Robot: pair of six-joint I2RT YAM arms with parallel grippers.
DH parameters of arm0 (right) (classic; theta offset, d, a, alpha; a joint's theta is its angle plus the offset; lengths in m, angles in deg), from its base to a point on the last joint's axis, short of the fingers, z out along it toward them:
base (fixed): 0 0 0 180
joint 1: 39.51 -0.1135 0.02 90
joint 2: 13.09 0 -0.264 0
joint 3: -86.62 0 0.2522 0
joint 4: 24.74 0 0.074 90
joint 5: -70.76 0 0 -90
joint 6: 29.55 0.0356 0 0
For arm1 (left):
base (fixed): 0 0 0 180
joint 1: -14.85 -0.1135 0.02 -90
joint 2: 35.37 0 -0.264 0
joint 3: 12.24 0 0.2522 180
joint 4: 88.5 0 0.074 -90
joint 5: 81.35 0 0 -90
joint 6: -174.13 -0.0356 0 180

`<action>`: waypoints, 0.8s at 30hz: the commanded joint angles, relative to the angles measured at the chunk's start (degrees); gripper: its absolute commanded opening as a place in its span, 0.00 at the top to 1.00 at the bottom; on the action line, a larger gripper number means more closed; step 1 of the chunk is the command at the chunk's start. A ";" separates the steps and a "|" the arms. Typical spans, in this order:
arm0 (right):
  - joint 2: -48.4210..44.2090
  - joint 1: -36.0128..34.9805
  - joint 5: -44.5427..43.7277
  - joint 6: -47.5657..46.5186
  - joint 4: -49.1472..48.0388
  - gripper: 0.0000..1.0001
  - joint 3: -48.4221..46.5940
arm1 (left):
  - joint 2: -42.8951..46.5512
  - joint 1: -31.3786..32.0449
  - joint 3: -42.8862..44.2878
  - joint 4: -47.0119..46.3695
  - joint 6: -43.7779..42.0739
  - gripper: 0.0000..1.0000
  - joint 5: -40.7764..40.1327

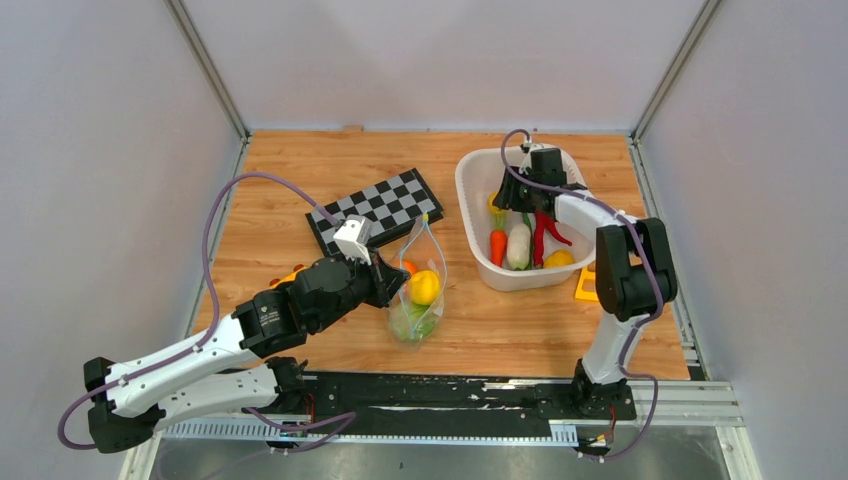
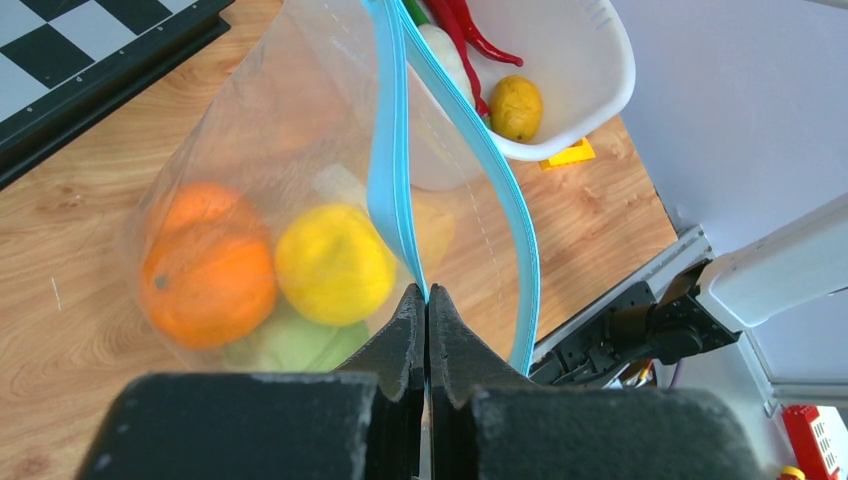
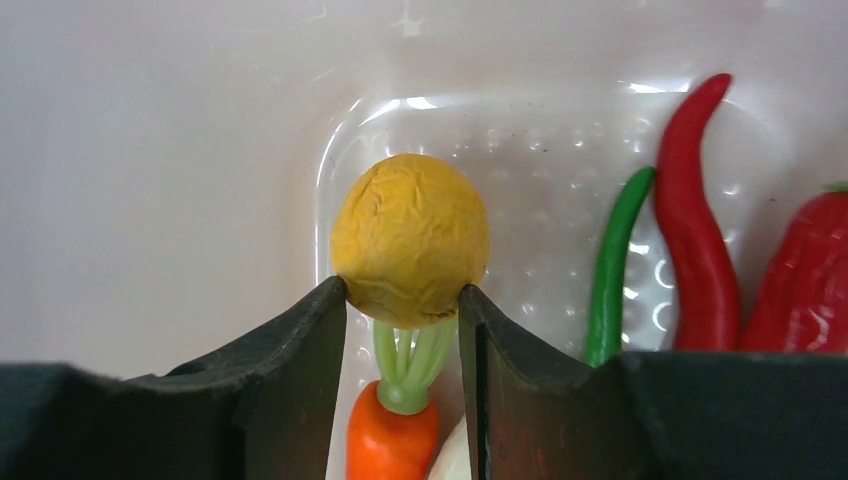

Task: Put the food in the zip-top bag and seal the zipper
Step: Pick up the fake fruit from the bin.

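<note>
The right end effector (image 3: 403, 300) is down in the white basket (image 1: 470, 190), its two fingers pressed against opposite sides of a wrinkled yellow lemon (image 3: 410, 235). It appears to have the fruit gripped, low on its body.

The bag (image 1: 420, 290) stands on the worktop (image 1: 300, 170) well off to this end effector's left, outside the basket. The left end effector (image 2: 427, 300) is much nearer to it, clamped tight on the middle of one side of the teal zipper (image 2: 385, 150) and holding the mouth up. Only one strip is in those fingertips; the other bows away from it, leaving a wide opening, whose long axis runs front to back, across the direction to the basket. Below the opening lies an orange (image 2: 205, 270), already inside the bag.

In my judgement, the lemon must go up over the basket wall, leftward, then down through that opening.
</note>
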 commanded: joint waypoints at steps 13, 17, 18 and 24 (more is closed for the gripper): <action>-25.33 0.70 6.81 4.29 -4.19 0.61 12.57 | 0.65 0.21 0.69 -1.15 -0.76 1.00 -0.53; -31.39 0.72 8.93 4.98 -4.69 0.60 15.72 | 0.49 0.20 0.32 -1.68 -0.46 1.00 -0.21; -32.40 0.70 8.25 4.86 -4.40 0.60 16.07 | 0.46 0.27 0.23 -1.85 -0.39 1.00 -0.01; -37.09 0.70 14.81 2.65 -2.29 0.60 15.45 | -0.14 0.21 0.56 -2.14 -0.47 1.00 0.27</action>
